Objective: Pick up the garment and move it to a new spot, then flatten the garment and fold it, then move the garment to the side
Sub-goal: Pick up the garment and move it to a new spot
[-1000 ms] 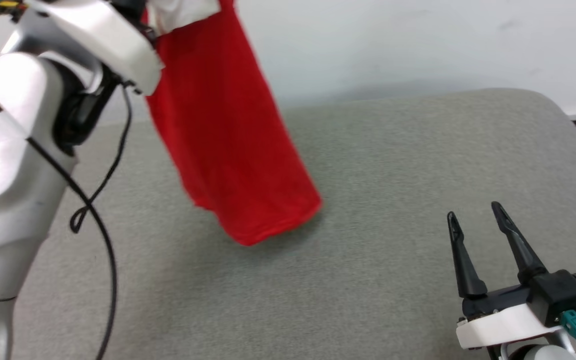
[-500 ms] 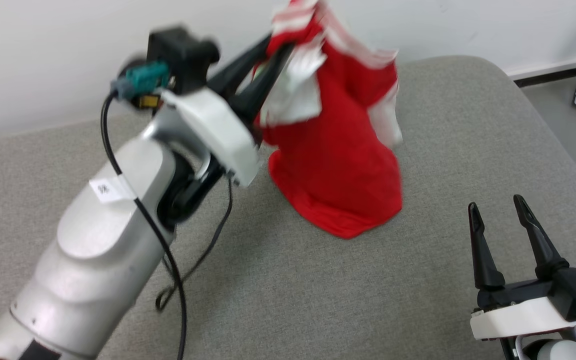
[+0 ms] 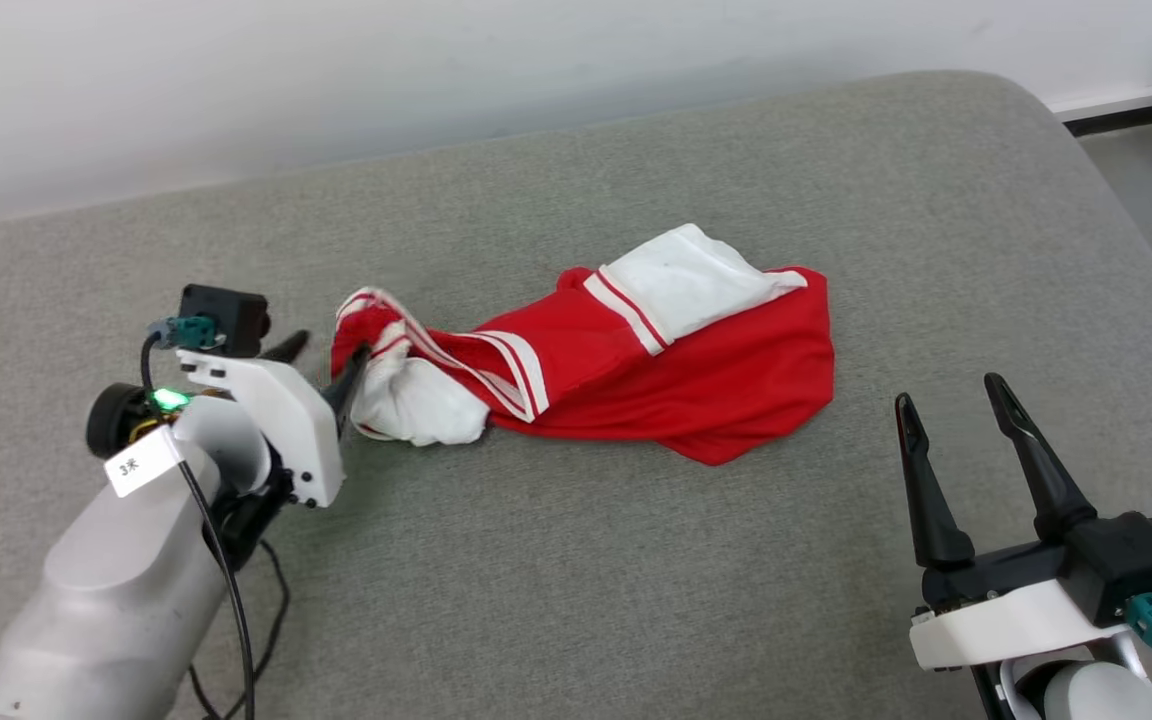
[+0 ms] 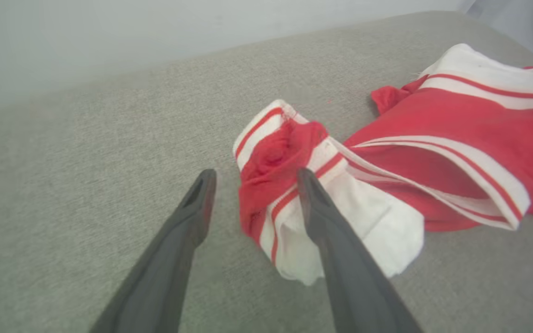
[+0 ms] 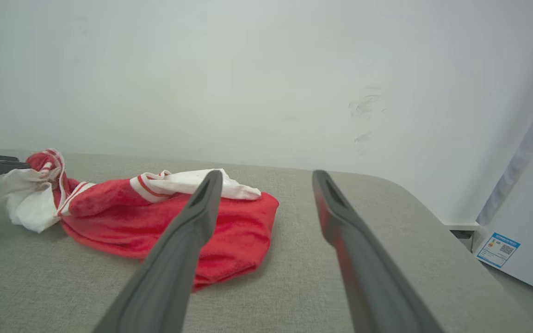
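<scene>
- Garment (image 3: 696,380) lies crumpled on the grey padded worktop (image 3: 576,580), and its bunched end reaches in between the fingers of the left claw (image 3: 334,345).
- The left claw's fingers stand apart and are not clamped on the cloth. In the left wrist view (image 4: 255,173) a red knot of fabric with striped trim sits in the gap.
- That knot lies close against the finger on that view's right (image 4: 326,226), which crosses in front of a crumpled white sleeve (image 4: 377,222). Whether finger and cloth touch, I cannot tell. The other finger (image 4: 178,240) is over bare worktop.
- From the left claw the garment stretches toward the robot's right. First comes the bunched white sleeve (image 3: 416,405), then bands of red-and-white trim (image 3: 511,365), then the red body.
- A second white sleeve (image 3: 681,280) lies folded on top of the red body at its far edge.
- The left arm's pale forearm (image 3: 106,590) comes in from the lower left. It carries a black cable (image 3: 231,610), a small white label (image 3: 141,463) and a lit green lamp (image 3: 171,400).
- The right claw (image 3: 948,392) is over the near right part of the worktop, fingers spread wide with only grey surface between them, well apart from the garment.
- In the right wrist view (image 5: 268,173) the garment (image 5: 155,217) lies ahead and to that view's left.
- A pale wall (image 3: 336,80) runs behind the worktop. Past the worktop's rounded far right corner is grey floor (image 3: 1131,165).
- A white thing with a blue label (image 5: 498,249) stands there.
</scene>
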